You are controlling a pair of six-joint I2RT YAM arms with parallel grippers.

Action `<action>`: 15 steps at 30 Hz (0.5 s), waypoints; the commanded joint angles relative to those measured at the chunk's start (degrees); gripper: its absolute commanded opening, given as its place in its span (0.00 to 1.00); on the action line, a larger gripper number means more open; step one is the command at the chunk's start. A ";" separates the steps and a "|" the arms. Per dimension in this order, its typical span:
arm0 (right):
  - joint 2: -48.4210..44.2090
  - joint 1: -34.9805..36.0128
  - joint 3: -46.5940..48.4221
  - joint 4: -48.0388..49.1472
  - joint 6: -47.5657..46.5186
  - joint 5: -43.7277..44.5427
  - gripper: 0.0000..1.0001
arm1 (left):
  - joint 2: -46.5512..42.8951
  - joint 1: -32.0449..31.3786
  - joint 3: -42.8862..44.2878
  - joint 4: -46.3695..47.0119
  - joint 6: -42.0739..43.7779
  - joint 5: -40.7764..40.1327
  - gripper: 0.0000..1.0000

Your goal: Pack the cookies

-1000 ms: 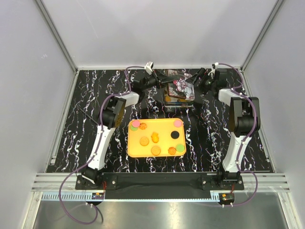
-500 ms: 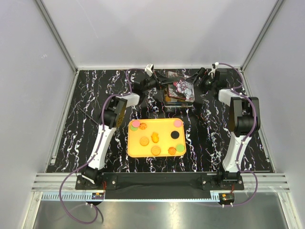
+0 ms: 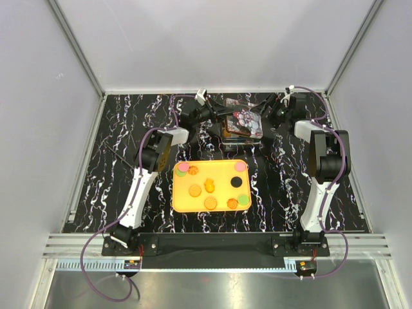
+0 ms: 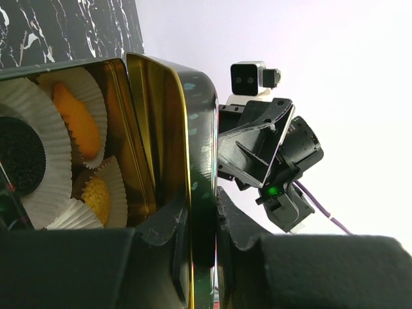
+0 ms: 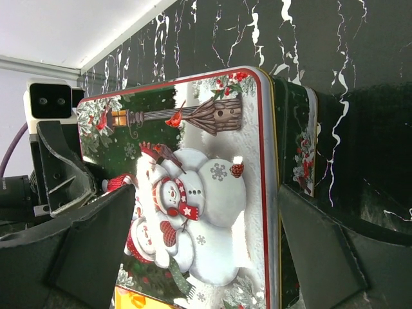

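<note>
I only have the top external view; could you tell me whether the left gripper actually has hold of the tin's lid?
Observer: Yes, the left gripper is pinching the lid rim between its fingers.
Operator: Thanks. Is anything already in the tin?
Observer: Inside, white paper cups hold orange cookies and a black one.
Operator: And the right gripper?
Observer: It is open, its fingers either side of the snowman lid.

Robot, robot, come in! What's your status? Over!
Left gripper shut on rim of snowman lid. Right gripper open, straddling lid. Loose cookies on yellow tray. Lid tilted over open tin.
</note>
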 commanded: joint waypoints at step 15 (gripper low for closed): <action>2.37 0.25 0.62 -0.47 -1.23 0.32 0.97 | 0.60 1.34 -0.65 7.16 -2.59 -1.11 0.11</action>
